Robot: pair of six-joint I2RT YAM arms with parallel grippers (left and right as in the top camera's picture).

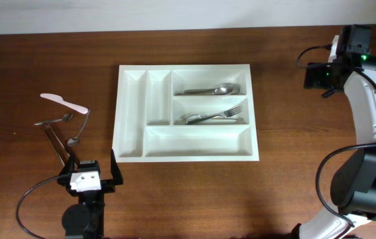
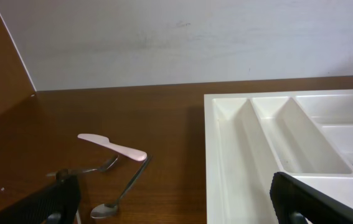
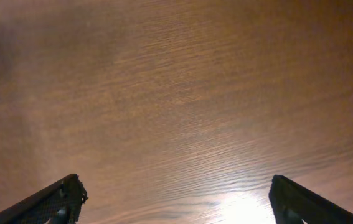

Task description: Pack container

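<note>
The white container (image 1: pixel 197 141), a tray with five compartments, lies at the table's middle. A spoon (image 1: pixel 214 89) lies in its top long compartment. A fork and a spoon (image 1: pixel 214 117) lie in the middle one. Its far left corner shows in the left wrist view (image 2: pixel 226 155). Loose cutlery lies left of it: a pale pink knife (image 1: pixel 62 101) (image 2: pixel 111 147) and two spoons (image 1: pixel 79 129) (image 2: pixel 123 190). My left gripper (image 1: pixel 89 164) (image 2: pixel 176 211) is open and empty, near the tray's front left corner. My right gripper (image 1: pixel 320 76) (image 3: pixel 176 205) is open and empty above bare wood at the far right.
Another long metal utensil (image 1: pixel 56 143) lies beside the left gripper's left finger. The brown wooden table (image 1: pixel 287 172) ends at a white wall (image 2: pixel 182 37) behind the tray. The tray's two narrow compartments and its bottom long one hold nothing.
</note>
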